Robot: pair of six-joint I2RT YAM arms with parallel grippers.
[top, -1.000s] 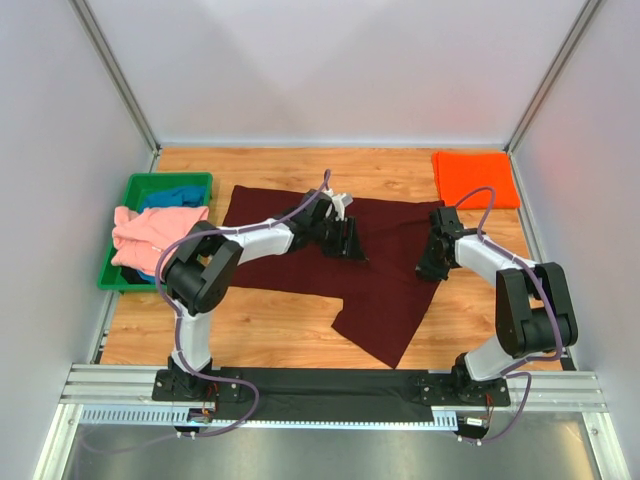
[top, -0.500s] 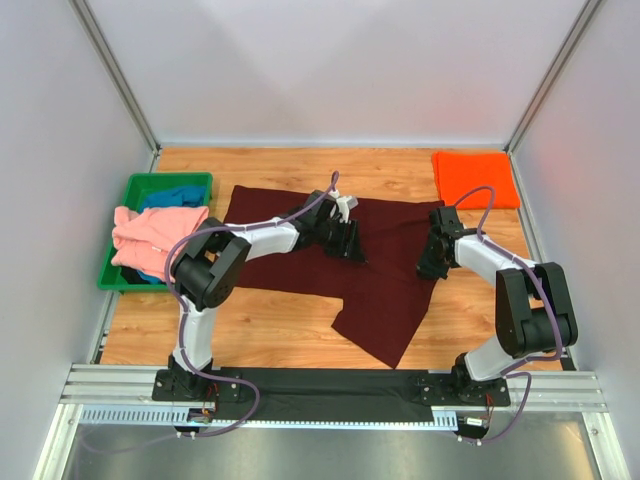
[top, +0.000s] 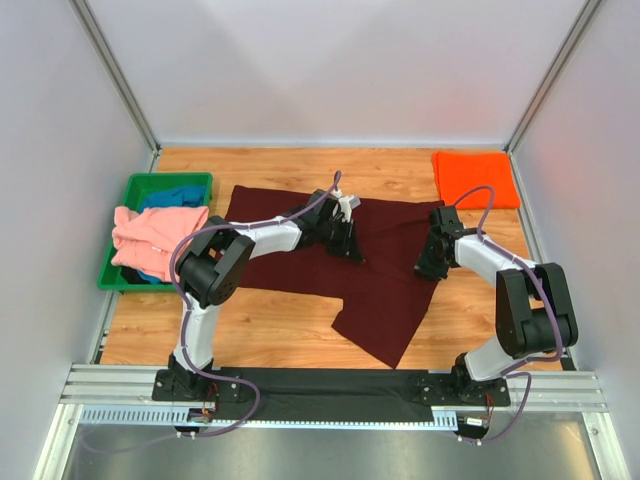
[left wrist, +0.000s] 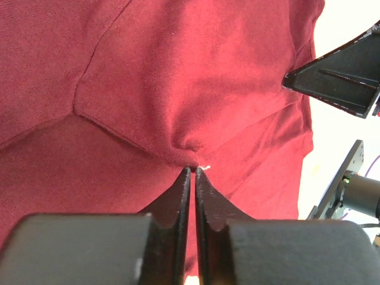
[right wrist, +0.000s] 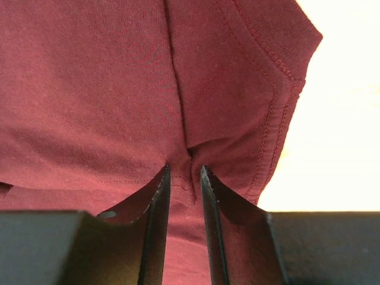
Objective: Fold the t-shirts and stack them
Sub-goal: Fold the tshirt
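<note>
Maroon t-shirt [top: 390,290] lies flat mid-worktop [top: 270,330]. Both arms reach forward, wrists pitched down onto it: left near its middle, right at its right edge. Left wrist view: left fingers [left wrist: 178,196] pinched together on a cloth pucker. Right wrist view: right fingers [right wrist: 155,202] slightly apart, fold between them, grip unclear. Overhead resolves neither.

Enclosure checked from above: a table [top: 265,330] with a light wood-grain top, bounded by plain pale panels, namely a far wall [top: 330,70], a left wall [top: 50,220] and a right wall [top: 600,220]. Aluminium posts [top: 115,75] stand at the far corners. Along the near edge run slotted aluminium rails [top: 110,385] and a black strip [top: 330,383], with a brushed metal sheet [top: 330,455] nearest. Lighting is even and diffuse, with soft shadows.
</note>
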